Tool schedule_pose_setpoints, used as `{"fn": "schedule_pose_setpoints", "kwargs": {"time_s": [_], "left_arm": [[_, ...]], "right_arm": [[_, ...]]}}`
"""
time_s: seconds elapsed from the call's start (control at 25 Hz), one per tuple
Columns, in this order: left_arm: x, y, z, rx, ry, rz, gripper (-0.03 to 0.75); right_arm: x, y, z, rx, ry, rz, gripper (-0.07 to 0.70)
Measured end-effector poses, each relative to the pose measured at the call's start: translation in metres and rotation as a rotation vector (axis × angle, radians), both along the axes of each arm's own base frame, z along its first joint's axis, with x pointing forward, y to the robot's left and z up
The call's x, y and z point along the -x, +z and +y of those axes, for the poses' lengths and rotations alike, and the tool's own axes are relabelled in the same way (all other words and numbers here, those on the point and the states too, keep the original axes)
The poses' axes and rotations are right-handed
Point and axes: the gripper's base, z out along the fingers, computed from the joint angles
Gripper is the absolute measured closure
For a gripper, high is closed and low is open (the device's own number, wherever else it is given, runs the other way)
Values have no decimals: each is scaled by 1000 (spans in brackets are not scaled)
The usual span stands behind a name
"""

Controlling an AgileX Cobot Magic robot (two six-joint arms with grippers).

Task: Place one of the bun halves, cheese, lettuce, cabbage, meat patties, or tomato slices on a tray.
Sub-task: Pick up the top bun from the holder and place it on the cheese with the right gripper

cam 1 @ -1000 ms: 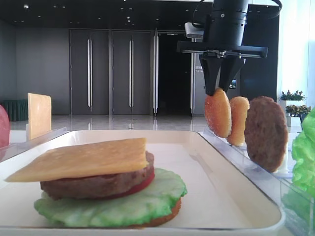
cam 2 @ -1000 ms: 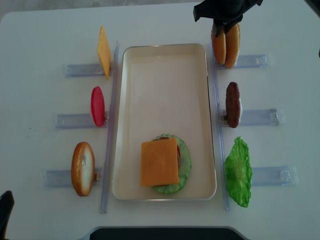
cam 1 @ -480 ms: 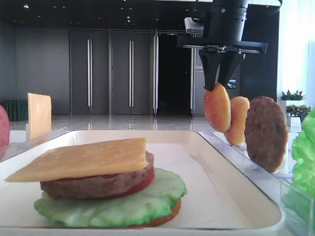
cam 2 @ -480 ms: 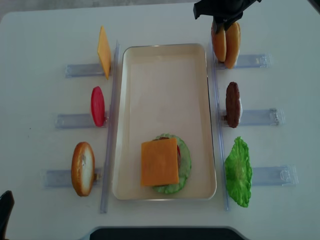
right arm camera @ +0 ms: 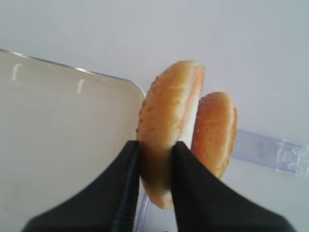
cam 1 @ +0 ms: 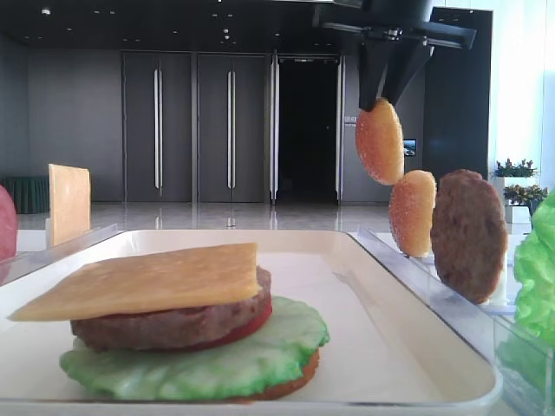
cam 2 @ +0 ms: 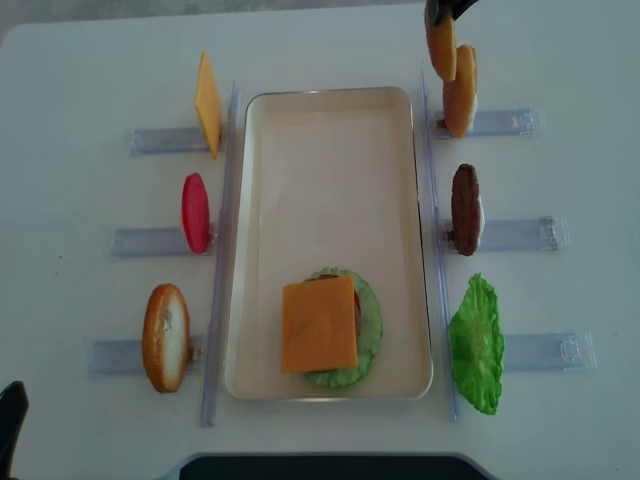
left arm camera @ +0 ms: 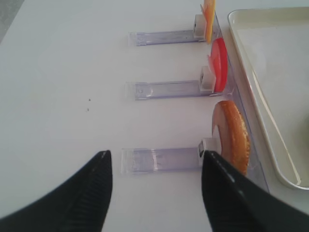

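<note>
Your right fingers (right arm camera: 133, 193) are pinching one bun half (right arm camera: 166, 145) by its edge, holding it clear above its rack beside the tray (right arm camera: 58, 145); it's looking light, stiff and speckled, so be gripping firmly. The second bun (right arm camera: 215, 133) is standing just to the right of it, the patty (cam 1: 468, 234) nearby. Left fingers (left arm camera: 101, 193) are hanging spread, empty

light: bright, even, soft from above
shadows: faint
glare: pale streaks on tray (right arm camera: 58, 121) rim; window washed out, right of low view
backdrop: dim hall in low view
blur: left gripper (left arm camera: 154, 193) fingers soft; bun (right arm camera: 166, 140) sharp
</note>
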Motion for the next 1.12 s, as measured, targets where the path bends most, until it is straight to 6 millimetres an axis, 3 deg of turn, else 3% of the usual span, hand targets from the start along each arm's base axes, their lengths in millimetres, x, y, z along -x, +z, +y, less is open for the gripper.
{"fn": "schedule_pose_setpoints", "kwargs": {"time_s": [0.56, 0.76, 1.12], "left_arm": [[0, 0, 0, 1, 1, 0, 265], [0, 0, 0, 1, 1, 0, 265], [0, 0, 0, 3, 2, 0, 265]], "right_arm": [[19, 40, -5, -64, 12, -70, 489], [40, 55, -11, -93, 21, -69, 489], [92, 41, -32, -43, 43, 31, 493]]}}
